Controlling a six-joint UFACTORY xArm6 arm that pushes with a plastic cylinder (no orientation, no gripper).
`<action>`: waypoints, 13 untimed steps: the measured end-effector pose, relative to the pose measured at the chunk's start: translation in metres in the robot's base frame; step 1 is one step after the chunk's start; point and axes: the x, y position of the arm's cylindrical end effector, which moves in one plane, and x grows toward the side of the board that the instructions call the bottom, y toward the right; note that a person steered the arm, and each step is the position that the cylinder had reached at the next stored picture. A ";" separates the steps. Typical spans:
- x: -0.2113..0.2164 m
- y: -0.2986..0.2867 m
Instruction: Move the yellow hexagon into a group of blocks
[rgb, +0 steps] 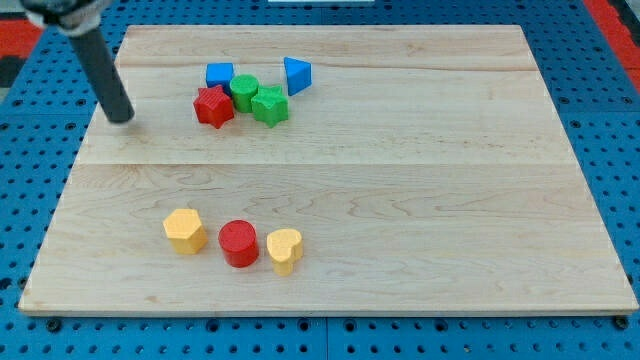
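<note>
Since I've got no pincer at all, just a straight rod, there's nothing to open or close and nothing held; all I can do is shove. Biggest thing first: the wooden board (400, 200), sitting on a blue pegboard (610, 150), mostly bare through the middle and the view's right.

Near the view's top there's a cluster: a blue block (219, 74), a blue triangle (297, 74), a green cylinder (244, 91), a green star (269, 105) and a red star (213, 106), all touching or just beside each other. Near the view's bottom sits a row: the yellow hexagon (185, 229), a red cylinder (238, 243) just to its right, then a yellow heart (284, 249).

My tip (121, 117) rests at the view's left, level with the top cluster and well apart from the hexagon, touching no block.

So I reckon I'm in the approach step, push not started. Next move as I see it: swing down below the hexagon and drive it up toward the top cluster. Plenty of open wood between, and the board's bottom and left edges are clear of the hexagon, so getting behind it is easy.
</note>
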 end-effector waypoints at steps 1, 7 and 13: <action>0.029 0.001; 0.045 -0.018; 0.118 0.092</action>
